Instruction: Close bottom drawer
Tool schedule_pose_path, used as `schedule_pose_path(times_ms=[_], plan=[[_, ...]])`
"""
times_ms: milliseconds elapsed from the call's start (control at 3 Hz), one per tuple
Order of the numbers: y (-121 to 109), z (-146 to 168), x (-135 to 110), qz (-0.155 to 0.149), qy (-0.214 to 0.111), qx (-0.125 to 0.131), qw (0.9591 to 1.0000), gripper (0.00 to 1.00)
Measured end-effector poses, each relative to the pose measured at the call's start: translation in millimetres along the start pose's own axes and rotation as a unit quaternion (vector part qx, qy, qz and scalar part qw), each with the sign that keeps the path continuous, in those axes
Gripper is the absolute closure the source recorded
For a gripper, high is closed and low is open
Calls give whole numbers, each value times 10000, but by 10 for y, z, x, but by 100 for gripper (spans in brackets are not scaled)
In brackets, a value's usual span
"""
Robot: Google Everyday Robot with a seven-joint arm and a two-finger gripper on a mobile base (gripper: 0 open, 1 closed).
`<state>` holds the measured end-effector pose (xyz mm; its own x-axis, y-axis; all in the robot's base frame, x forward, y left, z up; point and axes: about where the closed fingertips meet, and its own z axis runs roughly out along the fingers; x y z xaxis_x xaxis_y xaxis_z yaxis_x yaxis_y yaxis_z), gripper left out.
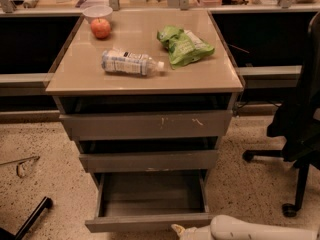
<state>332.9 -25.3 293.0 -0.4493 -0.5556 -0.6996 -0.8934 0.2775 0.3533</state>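
On the tabletop [75, 76] an apple [100, 28] sits just in front of a white bowl [97, 11]. A bottle [131, 62] lies on its side near the middle, with a green bag [184, 46] to its right. Below, the bottom drawer [149, 223] stands pulled out, grey inside showing. The gripper [178, 229] is low by the right end of the drawer's front; clenched or released, I cannot tell. A dark chair [300, 119] stands far right.

The cabinet top [90, 79] holds apple [100, 28], bowl [97, 11], lying bottle [130, 62] and green bag [184, 46]; gripper [177, 230] hovers low over the floor [50, 184].
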Motion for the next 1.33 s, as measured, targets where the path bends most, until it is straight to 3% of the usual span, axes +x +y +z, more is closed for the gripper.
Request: schedule_pose_path(times_ms=[333,667,1000,1333], plan=[[-16,419,306,235,-150,-143,9995,0],[-16,420,306,235,-150,-144,9995,0],[-122,539,255,250,-397,-220,9987,0],[-390,749,199,229,-610,-176,9977,0]])
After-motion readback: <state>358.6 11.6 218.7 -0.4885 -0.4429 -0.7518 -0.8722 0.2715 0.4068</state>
